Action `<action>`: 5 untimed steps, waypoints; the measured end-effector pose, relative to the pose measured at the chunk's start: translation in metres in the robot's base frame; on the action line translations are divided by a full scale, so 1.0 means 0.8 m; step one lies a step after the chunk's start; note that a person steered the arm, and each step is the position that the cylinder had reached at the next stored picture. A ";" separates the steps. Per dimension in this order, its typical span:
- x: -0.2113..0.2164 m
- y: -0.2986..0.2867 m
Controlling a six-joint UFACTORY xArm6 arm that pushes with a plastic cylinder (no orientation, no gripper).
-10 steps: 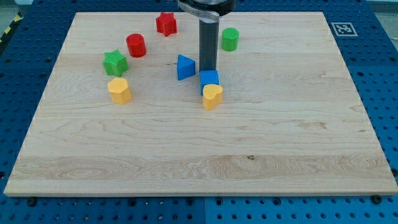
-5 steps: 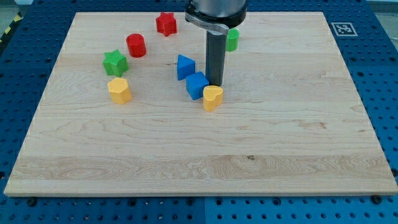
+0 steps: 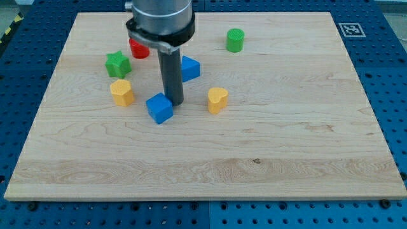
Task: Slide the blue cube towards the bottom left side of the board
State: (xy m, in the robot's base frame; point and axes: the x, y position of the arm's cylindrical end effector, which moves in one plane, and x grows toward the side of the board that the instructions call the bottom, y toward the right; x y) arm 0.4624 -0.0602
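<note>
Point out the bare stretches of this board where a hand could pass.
Bare: the whole strip below the blue cube and yellow heart block, and the view's right past the green cylinder. Crowded: upper left, around the green star, yellow block, red cylinder, blue wedge and my tip, beside the cube.

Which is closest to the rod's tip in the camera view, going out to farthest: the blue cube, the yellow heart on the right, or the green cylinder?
From my tip:
1. Blue cube: right against the tip, on its lower left.
2. Yellow heart block: off to the view's right, level with the tip.
3. Green cylinder: far up toward the view's top right.
</note>
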 end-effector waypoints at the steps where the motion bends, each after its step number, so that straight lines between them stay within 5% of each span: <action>1: 0.038 -0.007; 5: 0.050 -0.099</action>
State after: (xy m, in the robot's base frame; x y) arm 0.5025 -0.1390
